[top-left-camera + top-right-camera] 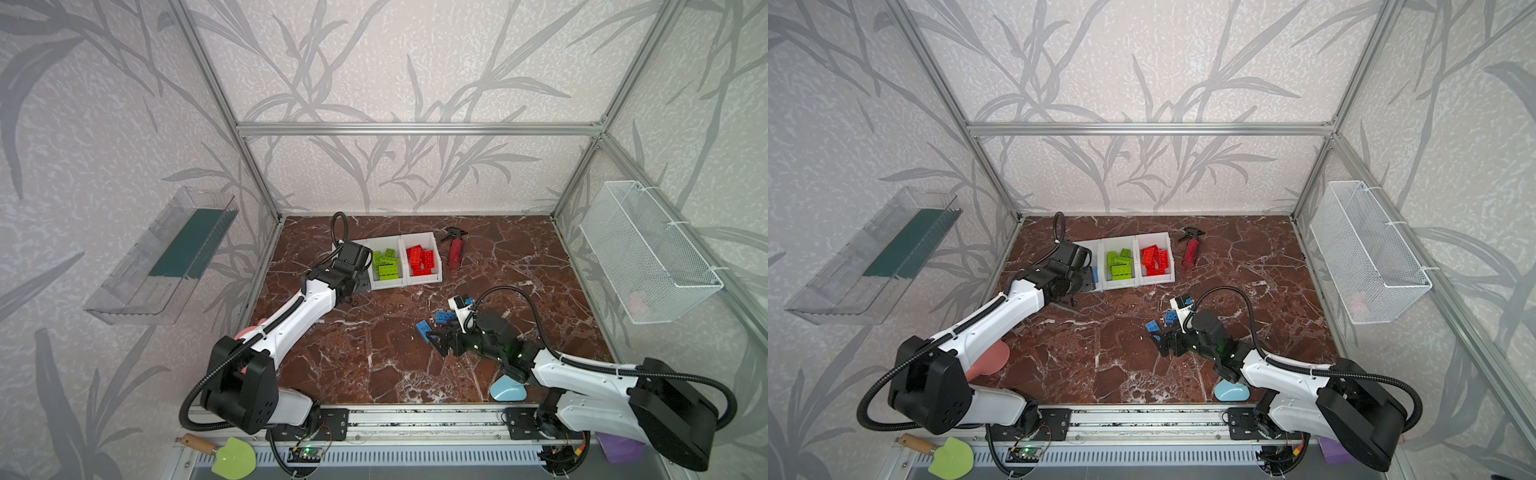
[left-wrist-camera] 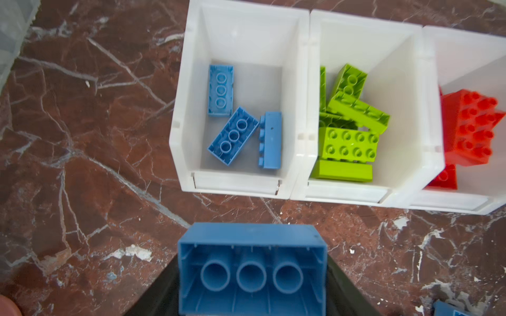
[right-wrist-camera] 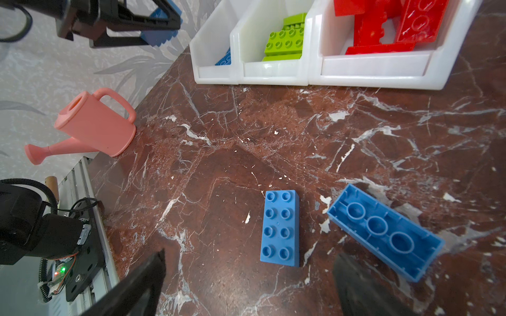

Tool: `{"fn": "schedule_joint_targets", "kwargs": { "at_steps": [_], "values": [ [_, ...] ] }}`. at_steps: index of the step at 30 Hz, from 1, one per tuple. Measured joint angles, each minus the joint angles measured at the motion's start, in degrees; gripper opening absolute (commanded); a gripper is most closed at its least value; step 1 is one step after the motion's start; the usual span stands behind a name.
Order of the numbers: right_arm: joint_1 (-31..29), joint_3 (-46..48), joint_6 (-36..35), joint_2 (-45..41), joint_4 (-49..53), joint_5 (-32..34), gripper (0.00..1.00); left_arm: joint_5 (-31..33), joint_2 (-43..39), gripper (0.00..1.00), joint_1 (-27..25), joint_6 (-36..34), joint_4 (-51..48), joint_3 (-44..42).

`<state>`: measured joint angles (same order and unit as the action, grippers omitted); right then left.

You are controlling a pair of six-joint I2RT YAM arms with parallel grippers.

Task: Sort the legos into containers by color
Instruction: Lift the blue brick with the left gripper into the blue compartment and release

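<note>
Three joined white containers [image 2: 238,188] stand in a row. The left one holds three blue legos [image 2: 232,135], the middle one lime green legos [image 2: 349,145], the right one red legos [image 2: 471,128]. My left gripper [image 2: 252,273] is shut on a blue lego [image 2: 252,246], hollow underside to the camera, just in front of the left container [image 1: 363,243]. Two more blue legos lie on the table, one studs up [image 3: 279,228] and one upside down [image 3: 384,232]. My right gripper [image 3: 249,276] hangs open just above the table beside them, holding nothing.
A red spray bottle [image 1: 456,251] lies right of the containers. A pink watering can [image 3: 95,123] sits at the table's left edge under my left arm. A pale blue object [image 1: 508,390] lies by the front rail. A wire basket [image 1: 648,253] and a clear tray [image 1: 166,257] hang on the side walls.
</note>
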<state>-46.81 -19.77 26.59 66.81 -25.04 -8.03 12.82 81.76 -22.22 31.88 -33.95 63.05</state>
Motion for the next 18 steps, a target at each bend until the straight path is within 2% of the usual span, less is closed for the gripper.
{"fn": "schedule_joint_targets", "kwargs": {
  "at_steps": [9, 18],
  "values": [
    [0.00, 0.00, -0.22, -1.18, 0.04, 0.09, 0.96, -1.25, 14.62, 0.53, 0.70, -3.43, -2.38, 11.74],
    [0.04, 0.00, -0.24, -1.25, 0.04, 0.07, 0.96, -2.36, 21.05, 0.53, 4.37, -3.43, -3.13, 15.15]
  ]
}}
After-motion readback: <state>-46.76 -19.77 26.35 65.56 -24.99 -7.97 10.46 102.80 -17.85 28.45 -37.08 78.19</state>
